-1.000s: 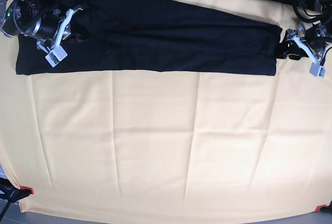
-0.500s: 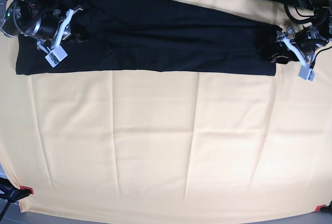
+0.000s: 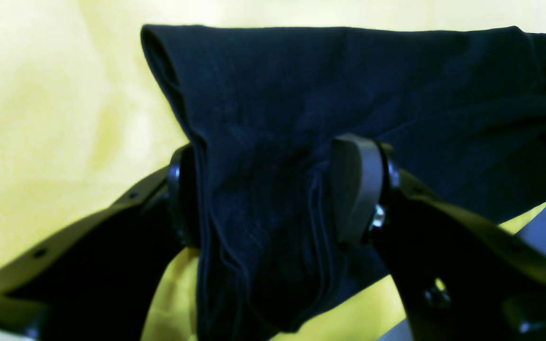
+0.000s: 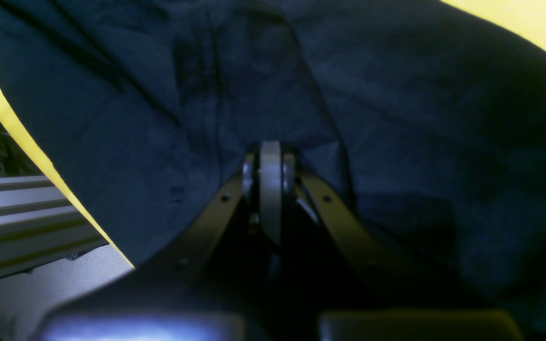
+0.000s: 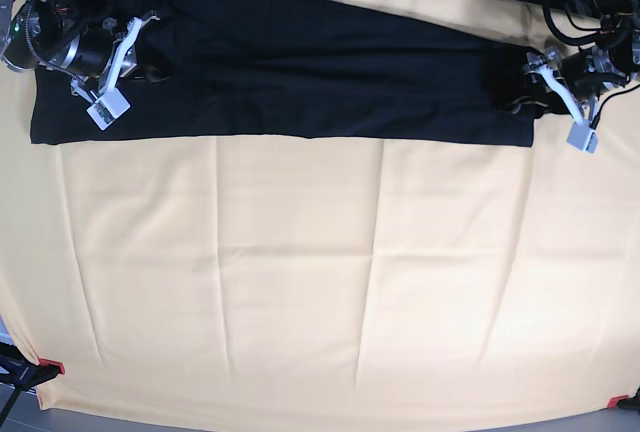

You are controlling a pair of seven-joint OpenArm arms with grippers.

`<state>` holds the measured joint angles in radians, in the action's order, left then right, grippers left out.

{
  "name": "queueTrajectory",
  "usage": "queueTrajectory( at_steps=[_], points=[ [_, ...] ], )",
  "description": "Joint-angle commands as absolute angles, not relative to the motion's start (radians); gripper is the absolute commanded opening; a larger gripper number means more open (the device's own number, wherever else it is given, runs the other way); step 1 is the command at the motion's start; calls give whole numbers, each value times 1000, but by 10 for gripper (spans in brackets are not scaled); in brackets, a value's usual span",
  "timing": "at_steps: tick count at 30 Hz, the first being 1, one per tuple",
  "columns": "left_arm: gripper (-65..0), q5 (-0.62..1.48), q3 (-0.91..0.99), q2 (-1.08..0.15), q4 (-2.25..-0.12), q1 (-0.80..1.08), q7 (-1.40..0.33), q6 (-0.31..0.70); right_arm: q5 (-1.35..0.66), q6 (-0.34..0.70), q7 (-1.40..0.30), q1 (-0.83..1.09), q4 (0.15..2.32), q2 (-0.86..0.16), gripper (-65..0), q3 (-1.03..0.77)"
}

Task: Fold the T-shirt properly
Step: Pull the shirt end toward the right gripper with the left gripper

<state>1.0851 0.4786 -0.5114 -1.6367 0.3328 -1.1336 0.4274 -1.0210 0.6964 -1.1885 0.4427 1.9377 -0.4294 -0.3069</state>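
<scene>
The left gripper (image 3: 268, 194), fingers spread over the T-shirt's end, and the right gripper (image 5: 150, 74), fingers pressed together over its upper-left part, reach in from the upper corners above the T-shirt (image 5: 330, 82), a long dark strip across the upper frame, its lower edge bordered by broad bare tablecloth (image 5: 300, 272).

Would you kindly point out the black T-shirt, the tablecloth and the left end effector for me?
Black T-shirt (image 5: 340, 102): base view, middle of the folded strip.
Tablecloth (image 5: 300, 282): base view, bare part in front of the shirt.
Left end effector (image 3: 266, 194): left wrist view, midway between its open fingertips.
</scene>
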Motion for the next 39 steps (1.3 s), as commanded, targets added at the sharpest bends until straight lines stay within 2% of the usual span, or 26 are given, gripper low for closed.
queueTrajectory(
  at_steps=[1,12,19,21,22,26,28,31,39],
  points=[
    [-253,1076,474,-518,-1642,341,-1179,426,-1043,698,-1170,438,1951,-443,-650,-315],
    [-253,1137,474,-517,-1642,341,-1180,427,-1042,698,-1170,438,1951,-443,-650,-316],
    [-256,1210,474,-517,-1642,340,-1198,486,-1042,698,-1170,438,1951,-443,-650,-315],
    [-296,1209,474,-517,-1642,340,-1197,487,-1042,698,-1170,438,1951,-443,-650,-315],
    [-339,1208,474,-517,-1642,340,-1197,487,-1042,698,-1170,438,1951,-443,-650,-315],
    [-574,1120,474,-517,-1642,340,-1157,486,-1042,698,-1170,438,1951,-443,-650,-315],
    [-650,1086,474,-517,-1642,340,-1134,466,-1042,698,-1171,438,1951,-443,-650,-315],
    [-650,1045,474,-518,-1642,337,-1113,424,-1042,698,-1171,438,1951,-443,-650,-315],
    [-650,1036,536,-519,-1642,312,-1115,422,-1102,698,-1170,433,1951,-444,-650,-316]
  ],
)
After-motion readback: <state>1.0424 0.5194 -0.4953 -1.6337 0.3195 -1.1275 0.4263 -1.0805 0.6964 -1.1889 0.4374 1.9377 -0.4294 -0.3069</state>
